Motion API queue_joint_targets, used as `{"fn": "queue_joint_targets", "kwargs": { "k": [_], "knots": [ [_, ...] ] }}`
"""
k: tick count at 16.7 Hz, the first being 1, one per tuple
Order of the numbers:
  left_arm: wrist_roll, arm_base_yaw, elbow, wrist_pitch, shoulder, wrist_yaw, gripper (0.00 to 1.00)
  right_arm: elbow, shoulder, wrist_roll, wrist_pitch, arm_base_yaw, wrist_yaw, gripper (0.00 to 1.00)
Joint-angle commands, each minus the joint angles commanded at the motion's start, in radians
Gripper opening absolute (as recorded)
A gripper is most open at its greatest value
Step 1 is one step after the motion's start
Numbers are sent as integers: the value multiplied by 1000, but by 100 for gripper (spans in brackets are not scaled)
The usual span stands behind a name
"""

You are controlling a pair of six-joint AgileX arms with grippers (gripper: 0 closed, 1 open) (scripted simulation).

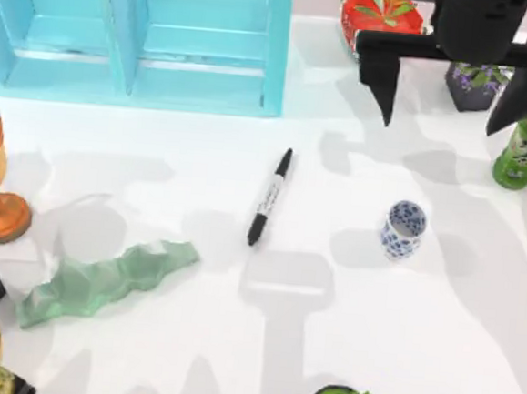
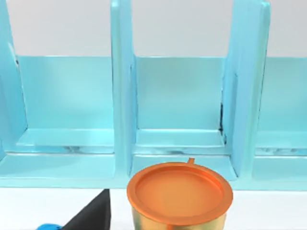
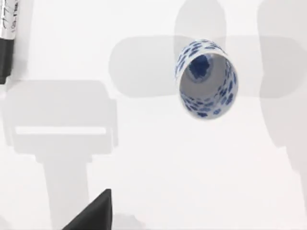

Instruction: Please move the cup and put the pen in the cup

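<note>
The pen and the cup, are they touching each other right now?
Apart. The top view shows bare white table between the pen, lying flat, and the cup, standing upright to its right.

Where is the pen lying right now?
In the top view the pen lies flat near the table's middle, left of the cup and apart from it, in front of the blue shelf.
</note>
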Motion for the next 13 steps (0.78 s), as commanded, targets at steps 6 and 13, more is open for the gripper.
{"fn": "queue_joint_targets", "kwargs": {
  "k": [6, 13],
  "knots": [
    [0, 0, 0, 0, 0, 0, 100, 53, 1, -2, -52, -2, 0, 100],
    [0, 0, 0, 0, 0, 0, 100, 59, 107, 148, 87, 55, -32, 100]
  ]
}}
